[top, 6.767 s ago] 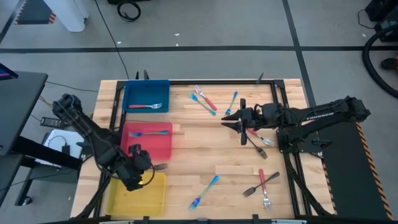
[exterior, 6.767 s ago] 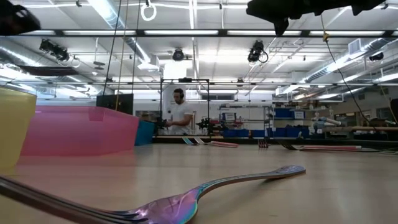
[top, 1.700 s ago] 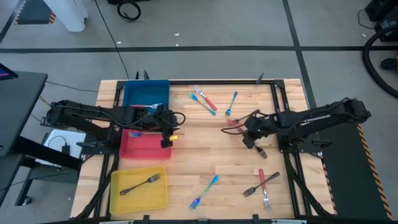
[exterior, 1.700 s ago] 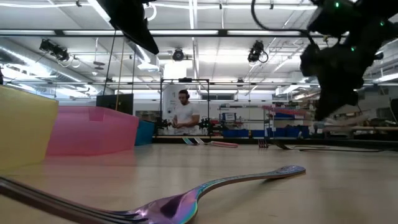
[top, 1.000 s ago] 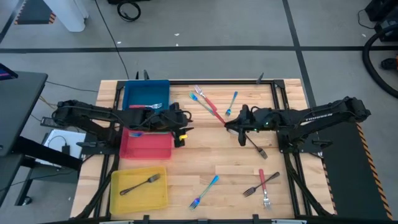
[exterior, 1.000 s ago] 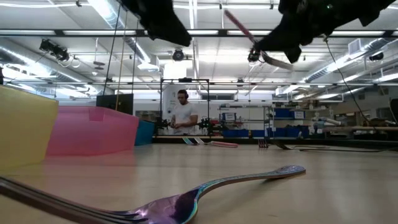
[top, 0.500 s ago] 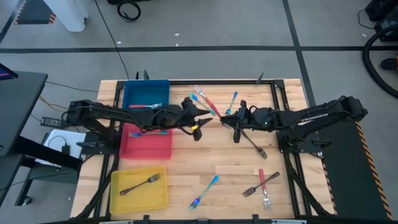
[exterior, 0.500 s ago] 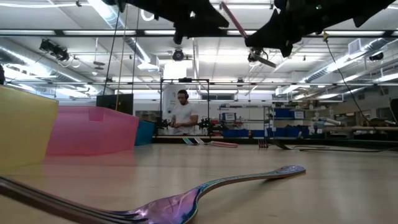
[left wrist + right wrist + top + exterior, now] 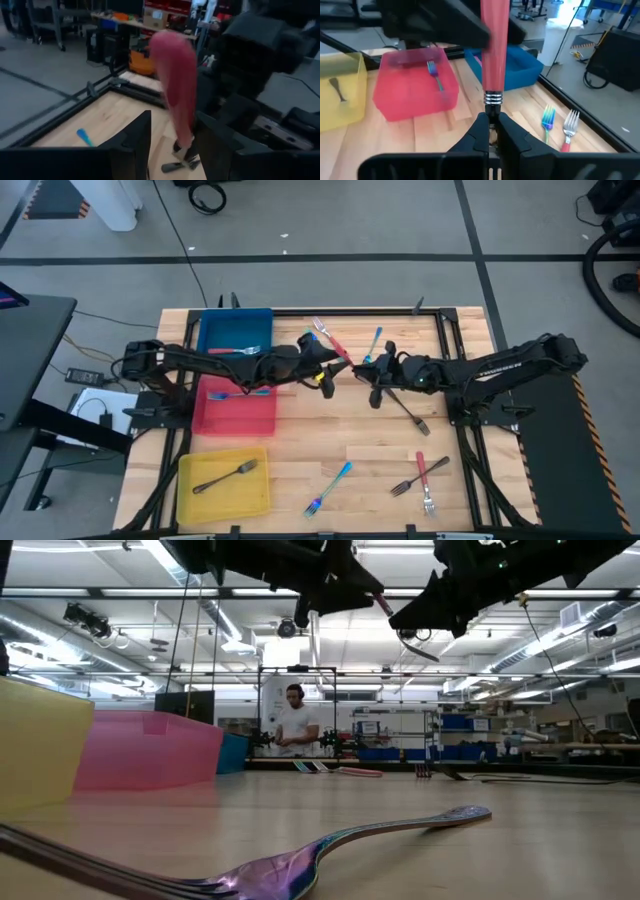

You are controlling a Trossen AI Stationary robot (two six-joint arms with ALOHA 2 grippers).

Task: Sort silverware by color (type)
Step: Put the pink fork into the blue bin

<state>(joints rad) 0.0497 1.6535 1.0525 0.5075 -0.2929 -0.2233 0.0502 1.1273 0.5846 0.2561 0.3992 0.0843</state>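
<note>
Mid-air handover above the table's middle, nearer its far edge. Right gripper (image 9: pixel 490 131) pinched shut on the metal neck of a red-handled utensil (image 9: pixel 494 45), handle offered outward so the other arm can take it.

Left gripper (image 9: pixel 170 137) part open, fingers either side of the handle, not yet clamped.

Likely bound for the red bin (image 9: pixel 262 418) by the left edge, which already holds a piece; blue bin (image 9: pixel 215 335) and yellow bin (image 9: pixel 195 500) alongside likewise.
</note>
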